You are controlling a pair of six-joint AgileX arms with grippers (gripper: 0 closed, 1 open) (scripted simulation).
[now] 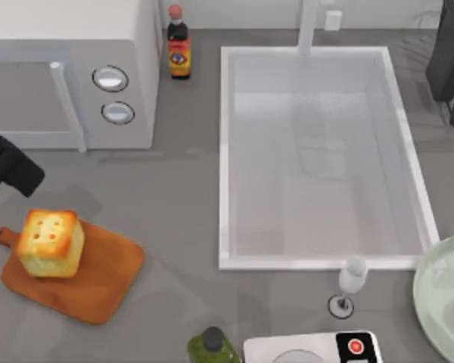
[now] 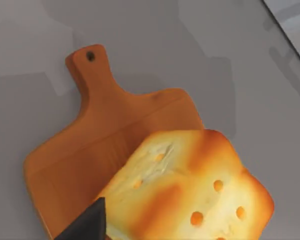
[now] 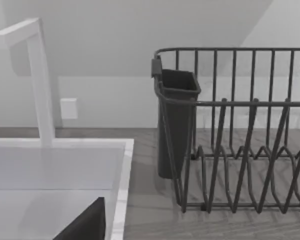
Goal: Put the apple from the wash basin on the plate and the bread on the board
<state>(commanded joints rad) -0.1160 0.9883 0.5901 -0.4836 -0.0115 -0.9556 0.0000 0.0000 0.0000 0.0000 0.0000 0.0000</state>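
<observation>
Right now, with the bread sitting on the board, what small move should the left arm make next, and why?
Probably draw the left gripper away toward the table's left edge. The bread rests flat on the board, so that half of the job looks done, and in the top view the gripper stands apart from the loaf.

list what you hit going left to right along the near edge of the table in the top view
board carrying the bread → green bottle → white appliance with a red button → wine glass → plate
</observation>
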